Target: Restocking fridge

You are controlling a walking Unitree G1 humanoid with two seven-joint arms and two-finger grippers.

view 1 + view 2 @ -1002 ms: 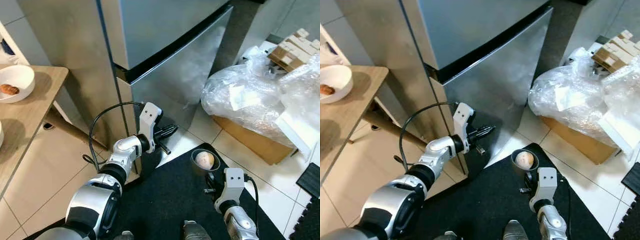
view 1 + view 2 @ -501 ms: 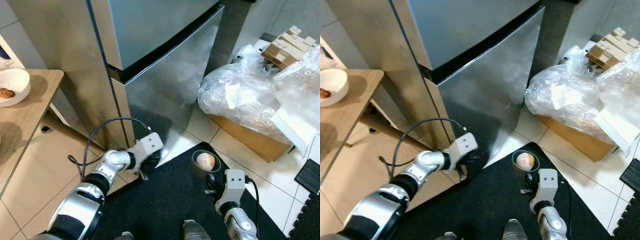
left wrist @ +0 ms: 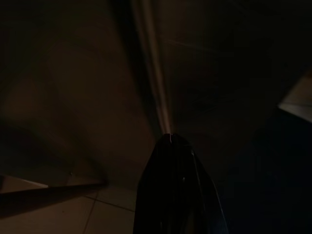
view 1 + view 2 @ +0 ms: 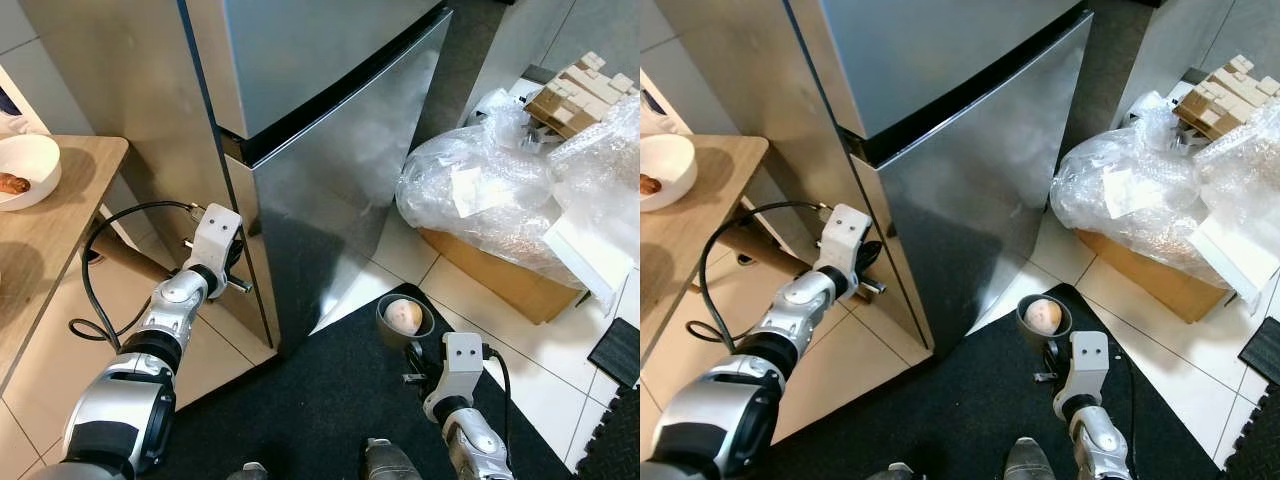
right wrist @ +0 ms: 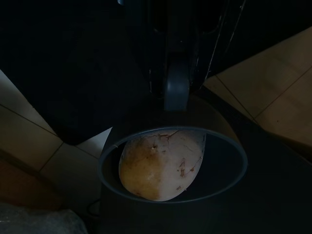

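Note:
The steel fridge stands ahead, its lower door (image 4: 340,170) under the upper door (image 4: 300,50). My left gripper (image 4: 238,268) is at the lower door's left edge, beside the fridge's side panel. In the dark left wrist view its black fingers (image 3: 170,195) lie shut together, their tip at the door seam. Low on the right, my right gripper (image 4: 412,345) is shut on a dark round cup (image 4: 384,322). Inside the cup lies a pale, brown-speckled round food item (image 5: 158,163). The fingers grip the cup's handle.
A wooden table (image 4: 50,240) stands at the left with a white bowl (image 4: 30,165) on it. A plastic-wrapped cardboard box (image 4: 500,200) and wooden blocks (image 4: 580,95) crowd the right. A black mat (image 4: 340,400) covers the floor below me.
My left arm swung from in front of the lower door across to the door's left edge. The right gripper kept hold of the cup and barely moved.

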